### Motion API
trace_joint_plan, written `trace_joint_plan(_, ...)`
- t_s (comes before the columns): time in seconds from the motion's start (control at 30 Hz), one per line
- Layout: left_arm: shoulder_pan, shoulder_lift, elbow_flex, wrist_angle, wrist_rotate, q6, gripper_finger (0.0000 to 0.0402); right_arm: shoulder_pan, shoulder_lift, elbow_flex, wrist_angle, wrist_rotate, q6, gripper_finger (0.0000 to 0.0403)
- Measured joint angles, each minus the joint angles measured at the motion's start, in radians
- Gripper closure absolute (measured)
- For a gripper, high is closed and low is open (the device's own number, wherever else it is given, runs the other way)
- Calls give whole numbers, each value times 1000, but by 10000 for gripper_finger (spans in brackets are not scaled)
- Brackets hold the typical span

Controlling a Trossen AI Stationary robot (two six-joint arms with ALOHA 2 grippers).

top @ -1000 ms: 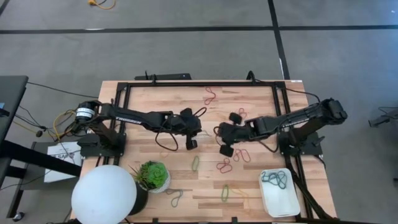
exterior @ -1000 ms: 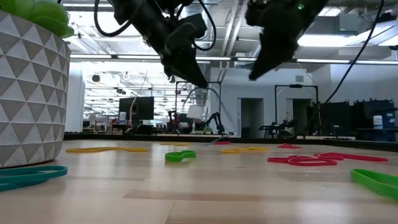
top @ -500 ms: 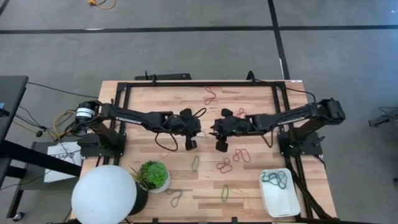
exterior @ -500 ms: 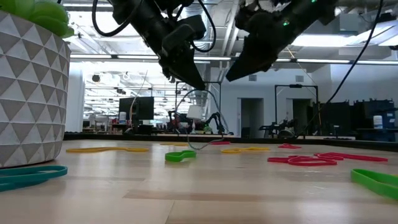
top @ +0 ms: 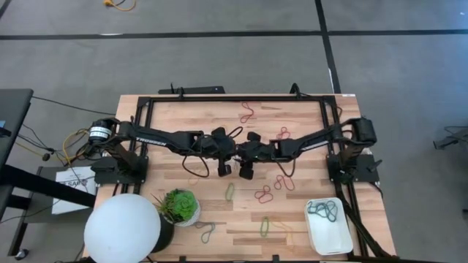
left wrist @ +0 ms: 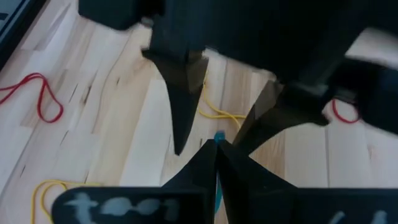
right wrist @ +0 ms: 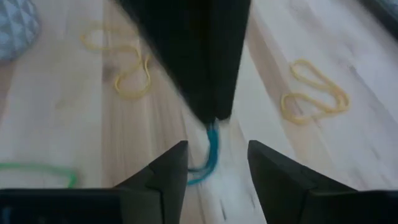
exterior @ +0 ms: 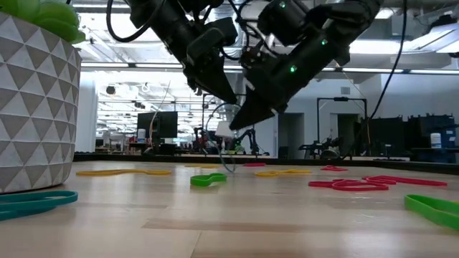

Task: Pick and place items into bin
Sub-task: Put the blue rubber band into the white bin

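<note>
My left gripper (top: pixel 232 155) hangs over the middle of the table, shut on a teal rubber band (right wrist: pixel 212 148) that dangles below it. My right gripper (right wrist: pixel 216 169) is open and faces it closely; its two fingers (left wrist: pixel 181 112) stand on either side of the band and the left fingertips, touching nothing. Other items lie flat on the wood: red loops (top: pixel 263 195), a green loop (top: pixel 229 191) and yellow loops (right wrist: pixel 314 93). The white bin (top: pixel 329 228) sits at the near right corner with several bands in it. My left gripper pinches the teal band's upper end (left wrist: pixel 219 137) between its two fingertips, coming at a slant from above and from the table's left. The band hangs slack below the fingers (exterior: pixel 228 147). Whether its lower end touches the table I cannot tell.
A potted plant (top: pixel 180 206) and a large white round lamp (top: pixel 122 228) stand at the near left. More loops lie near the far edge (top: pixel 246 112) and the near edge (top: pixel 265 226). A black frame (top: pixel 234 98) borders the tabletop.
My right gripper has swung toward the table's left and down, ending right in front of my left gripper and its hanging teal band.
</note>
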Motion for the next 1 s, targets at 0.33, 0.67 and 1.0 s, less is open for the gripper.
trace_joint_plan(0.33, 0, 0, 0, -19, -1, 20, 397, 3, 14, 28, -56, 4, -2, 393)
trace_joint_plan(0.67, 0, 10, -1, -40, -2, 43, 346, 105, -125, 27, -417, 178, 85, 402)
trace_joint_plan(1.0, 1, 26, -37, -41, -103, 39, 308, 316, -464, 78, -915, 151, 517, 402)
